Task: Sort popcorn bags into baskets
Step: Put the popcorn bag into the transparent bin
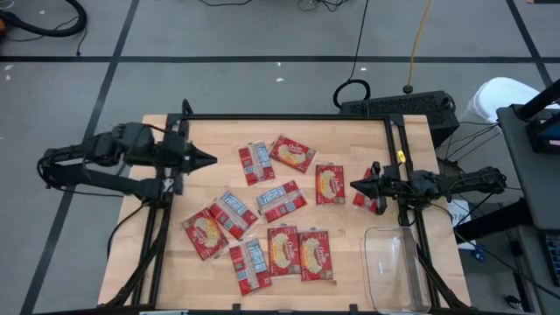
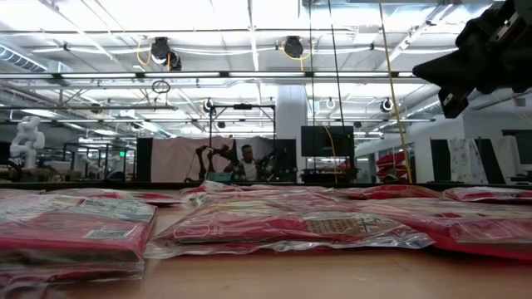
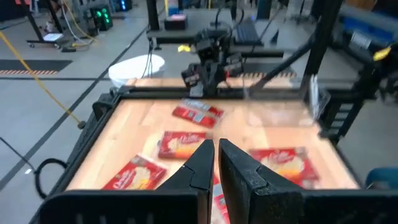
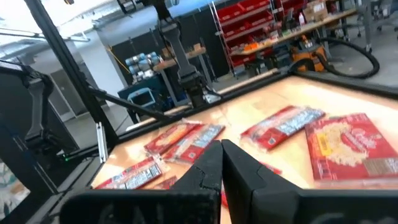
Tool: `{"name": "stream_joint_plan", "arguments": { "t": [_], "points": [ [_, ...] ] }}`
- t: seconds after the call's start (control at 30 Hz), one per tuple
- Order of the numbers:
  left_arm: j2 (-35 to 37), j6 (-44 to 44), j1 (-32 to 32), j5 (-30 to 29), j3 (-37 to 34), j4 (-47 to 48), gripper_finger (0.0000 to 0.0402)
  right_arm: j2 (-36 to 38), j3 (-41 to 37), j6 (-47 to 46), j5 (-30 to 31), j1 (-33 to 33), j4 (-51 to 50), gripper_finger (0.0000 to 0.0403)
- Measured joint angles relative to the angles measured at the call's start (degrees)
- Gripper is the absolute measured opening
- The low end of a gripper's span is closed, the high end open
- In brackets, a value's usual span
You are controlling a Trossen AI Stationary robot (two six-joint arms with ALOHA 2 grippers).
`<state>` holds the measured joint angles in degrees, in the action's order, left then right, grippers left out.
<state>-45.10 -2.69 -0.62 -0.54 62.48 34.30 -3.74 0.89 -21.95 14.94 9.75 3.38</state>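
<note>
Eleven or so popcorn bags [image 1: 282, 200] lie flat and scattered over the middle of the wooden surface [image 1: 341, 140], and none of them is in the clear basket [image 1: 395, 267] yet, which sits at the near right corner. My right fingers [image 1: 353, 185] are pressed together to a point and hold nothing; they hang well above the surface at its right side. One bag [image 1: 330, 184] lies straight ahead of their tip, just beside it, with its long axis running across my reach. A smaller red packet [image 1: 367, 189] sits almost under the wrist. My left fingers [image 1: 211, 160] are also closed and empty, pointing in from the left side toward the bag [image 1: 255, 163] nearest them. I judge the right arm the better one for the first pick: its bag is closer, and the basket lies right beside that arm. The fingers would need to spread first and turn to straddle the bag's short side.
</note>
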Motion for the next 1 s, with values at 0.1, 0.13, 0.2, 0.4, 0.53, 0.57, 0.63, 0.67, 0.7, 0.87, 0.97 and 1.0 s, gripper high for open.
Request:
{"name": "stream_joint_plan", "arguments": {
  "t": [0.1, 0.13, 0.2, 0.4, 0.53, 0.57, 0.63, 0.67, 0.7, 0.87, 0.97, 1.0],
  "points": [
    [-2.68, -4.22, 0.01, -0.01, 0.00, 0.05, 0.0031, -2.48, 0.00, -1.46, 0.43, 0.01, -0.02, 0.0000],
    [-3.62, -5.14, 0.00, -0.03, -0.02, 0.02, 0.0031, -3.59, 0.00, -2.08, 1.26, 0.03, 0.00, 0.0000],
    [-5.32, -6.48, 0.00, -0.07, -0.02, -0.18, 0.0031, -5.44, 0.00, -2.82, 3.36, 0.08, 0.42, 0.0000],
    [-9.70, -7.69, 0.00, -1.77, -0.02, -0.37, 0.0031, -11.93, 2.60, -10.24, 9.27, 0.08, 1.40, 0.0000],
    [-11.53, -1.96, 0.00, -2.34, -0.02, -0.86, 0.0031, -18.36, 10.09, -15.50, 5.93, 0.54, 0.96, 0.0000],
    [-12.00, 0.41, 0.00, -2.36, -0.02, -1.40, 0.0031, -19.93, 12.61, -16.45, 5.56, 0.72, 0.15, 0.0000],
    [-12.46, 5.19, 0.16, -2.34, -0.02, -1.73, 0.0031, -23.13, 18.35, -18.30, 4.19, 1.01, -2.16, 0.0000],
    [-12.60, 7.41, 0.40, -2.33, -0.02, -1.63, 0.0031, -24.65, 21.48, -19.04, 3.09, 1.18, -4.07, 0.0000],
    [-12.69, 9.49, 0.74, -2.32, -0.02, -1.64, 0.0031, -26.01, 24.58, -19.36, 2.38, 1.35, -6.45, 0.0000],
    [-12.70, 16.20, 2.46, -2.56, -0.02, -1.55, 0.0031, -32.34, 41.28, -19.46, -0.69, 2.06, -18.23, 0.0000],
    [-12.73, 20.92, 3.26, -4.19, -0.02, -1.55, 0.0031, -36.04, 51.19, -19.42, -2.74, 2.00, -25.66, 0.0000],
    [-12.72, 22.64, 3.61, -5.03, -0.02, -1.56, 0.0031, -37.34, 54.41, -19.43, -3.42, 2.00, -28.30, 0.0000]
  ]
}}
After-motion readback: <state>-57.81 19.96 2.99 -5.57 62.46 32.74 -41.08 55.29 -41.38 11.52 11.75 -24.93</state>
